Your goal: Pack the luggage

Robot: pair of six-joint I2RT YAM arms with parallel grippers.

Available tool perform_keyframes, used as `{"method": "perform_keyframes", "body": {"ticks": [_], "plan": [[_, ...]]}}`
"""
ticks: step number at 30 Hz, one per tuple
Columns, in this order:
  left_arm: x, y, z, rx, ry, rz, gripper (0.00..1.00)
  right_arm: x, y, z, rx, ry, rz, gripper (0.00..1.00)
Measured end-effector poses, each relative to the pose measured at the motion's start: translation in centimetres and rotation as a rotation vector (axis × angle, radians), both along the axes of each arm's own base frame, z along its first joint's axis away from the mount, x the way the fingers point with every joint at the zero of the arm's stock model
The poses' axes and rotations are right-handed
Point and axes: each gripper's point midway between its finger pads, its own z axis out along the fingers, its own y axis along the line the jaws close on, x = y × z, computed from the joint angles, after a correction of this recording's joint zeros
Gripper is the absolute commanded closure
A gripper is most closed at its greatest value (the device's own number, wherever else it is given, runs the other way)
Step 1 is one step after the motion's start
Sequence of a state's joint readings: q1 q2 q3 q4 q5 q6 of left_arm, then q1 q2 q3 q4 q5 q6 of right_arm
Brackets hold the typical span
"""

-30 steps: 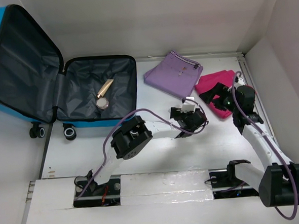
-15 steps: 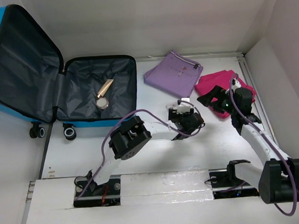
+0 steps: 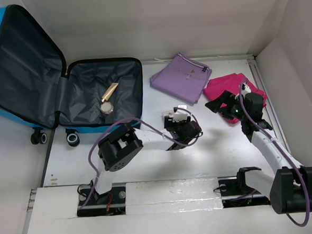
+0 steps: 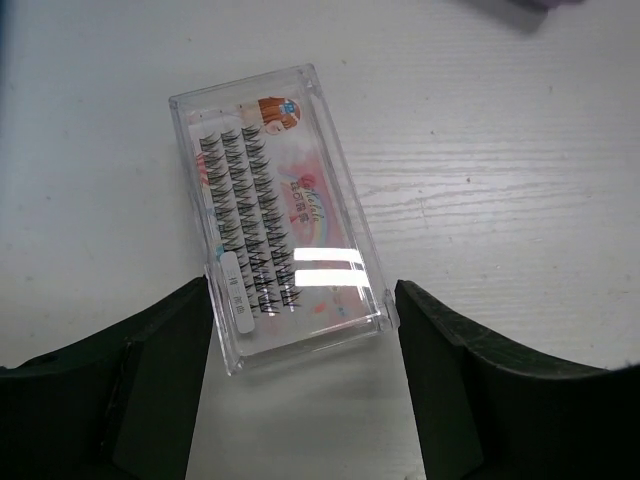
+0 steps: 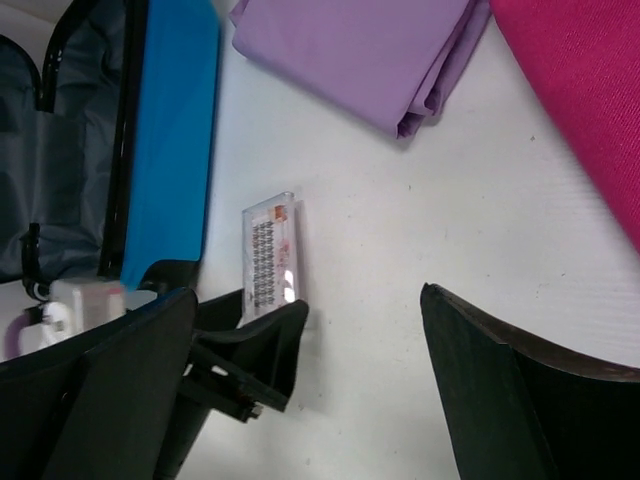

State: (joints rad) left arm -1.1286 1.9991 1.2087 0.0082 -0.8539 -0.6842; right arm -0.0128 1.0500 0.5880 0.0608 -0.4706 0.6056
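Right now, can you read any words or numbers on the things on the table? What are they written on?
Nothing can be read for sure.
Clear lash box: curly writing on its pink card, too blurred to read.
White strip inside that box: tiny print, too small to read.
Suitcase, purple cloth, pink cloth: no words show.

Left pincer is tilted well off straight down, jaws partly apart; right pincer gapes wide, arm stretched forward.

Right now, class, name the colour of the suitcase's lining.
Dark grey-black lining, clearest in the top external view.
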Motion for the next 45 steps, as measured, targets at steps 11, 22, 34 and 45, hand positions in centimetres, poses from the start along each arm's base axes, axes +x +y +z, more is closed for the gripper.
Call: {"method": "perform_keyframes", "body": {"ticks": [11,22,34,45], "plan": [[0.7,2.2,10.9,-0.178,-0.126,0.029,0.66,-0.1,0.1,0.2,0.003,-0.007,0.007,0.01],[11.9,20.4,17.8,-0.314,-0.278,0.462,0.54,-0.6,2.9,-0.4,-0.002,0.004,0.087,0.01],[13.7,24.6,15.0,-0.377,-0.207,0.54,0.01,-0.6,4.6,-1.6,-0.028,0.034,0.109,0.16],[14.5,0.7,20.4,-0.674,-0.136,0.095,0.09,-0.6,2.2,4.1,-0.037,-0.143,-0.053,0.49]]}}
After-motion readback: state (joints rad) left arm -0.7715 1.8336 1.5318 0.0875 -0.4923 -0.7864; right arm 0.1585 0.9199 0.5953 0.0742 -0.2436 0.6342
